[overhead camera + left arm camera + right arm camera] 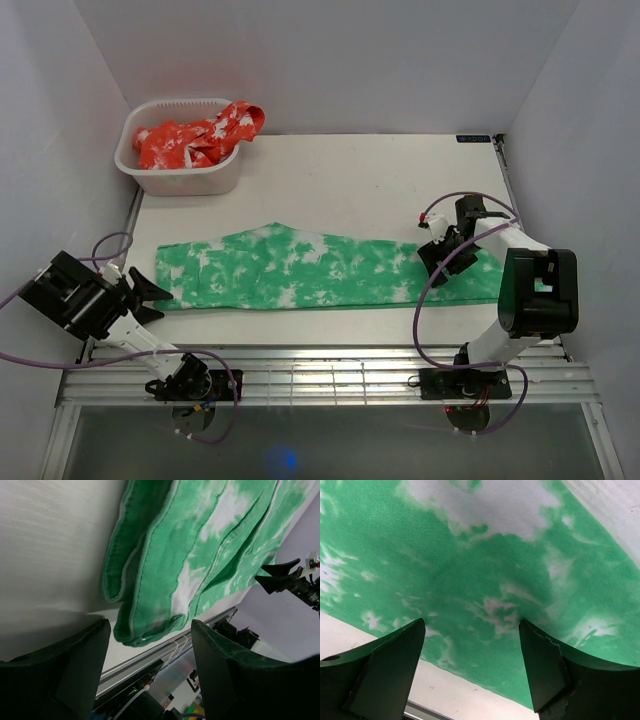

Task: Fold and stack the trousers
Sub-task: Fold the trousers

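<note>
The green tie-dye trousers [300, 268] lie flat across the table, folded lengthwise, the waistband at the left. My left gripper [150, 290] is open just off the waistband's left end; the left wrist view shows the folded waistband corner [150, 600] just beyond the open fingers [225, 665]. My right gripper [440, 262] is open and pressed down onto the leg end of the trousers [480, 580], its fingertips [535, 645] touching the fabric near the front hem.
A white basket [215, 178] with a red and white garment [195, 140] stands at the back left. A slotted metal rail [320, 375] runs along the table's front edge. White walls close in the left, back and right sides.
</note>
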Available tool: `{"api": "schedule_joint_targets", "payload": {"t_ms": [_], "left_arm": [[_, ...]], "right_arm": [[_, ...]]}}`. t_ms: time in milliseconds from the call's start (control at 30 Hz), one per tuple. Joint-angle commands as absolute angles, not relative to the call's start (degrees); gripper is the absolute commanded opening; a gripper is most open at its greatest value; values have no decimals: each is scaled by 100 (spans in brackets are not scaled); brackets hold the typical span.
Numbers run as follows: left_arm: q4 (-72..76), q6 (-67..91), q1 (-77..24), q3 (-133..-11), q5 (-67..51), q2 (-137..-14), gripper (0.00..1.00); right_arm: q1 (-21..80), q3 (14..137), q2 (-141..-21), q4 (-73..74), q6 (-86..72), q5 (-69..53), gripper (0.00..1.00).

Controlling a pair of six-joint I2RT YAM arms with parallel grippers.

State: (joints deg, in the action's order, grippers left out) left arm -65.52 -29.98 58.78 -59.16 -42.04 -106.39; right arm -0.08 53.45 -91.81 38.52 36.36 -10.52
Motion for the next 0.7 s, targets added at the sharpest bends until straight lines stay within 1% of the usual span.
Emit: {"api": "schedule_joint_targets", "payload": {"t_ms": [0, 33, 133, 167, 200, 300, 333, 433, 533, 567, 667], "left_arm": [[-6205, -2874, 5599, -5836, -3903, -10757, 76], [-6188, -2848, 5512, -5845, -3911, -10767, 75], [-6187, -2909, 5345, -5888, -4104, -10767, 63], [-6222, -2953, 5326, -5950, -4200, -10749, 58], [-6388, -3014, 5317, -6002, -4462, -10723, 48], [-6783, -3304, 5326, -6292, -4780, -10618, 32], [-6872, -3366, 5326, -6371, -4816, -10565, 23], [-7197, -3559, 5326, -6714, -4878, -10380, 11], [-7558, -3718, 5326, -7092, -4896, -10336, 9], [-7602, -3726, 5326, -7162, -4887, -10327, 16], [-7691, -3753, 5326, -7365, -4948, -10318, 25]], "right_arm": [[0, 5344, -9404, 3551, 3603, -791, 82], [0, 5370, -9422, 3551, 3612, -782, 82], [0, 5388, -9448, 3542, 3621, -747, 81], [0, 5379, -9448, 3533, 3621, -730, 80], [0, 5362, -9457, 3525, 3630, -695, 76], [0, 5256, -9466, 3437, 3665, -502, 70], [0, 5221, -9492, 3393, 3674, -431, 65], [0, 5116, -9597, 3235, 3700, -124, 59], [0, 5045, -9685, 3094, 3700, -18, 56], [0, 5045, -9694, 3076, 3700, -26, 56], [0, 5054, -9721, 3059, 3683, -26, 54]]}}
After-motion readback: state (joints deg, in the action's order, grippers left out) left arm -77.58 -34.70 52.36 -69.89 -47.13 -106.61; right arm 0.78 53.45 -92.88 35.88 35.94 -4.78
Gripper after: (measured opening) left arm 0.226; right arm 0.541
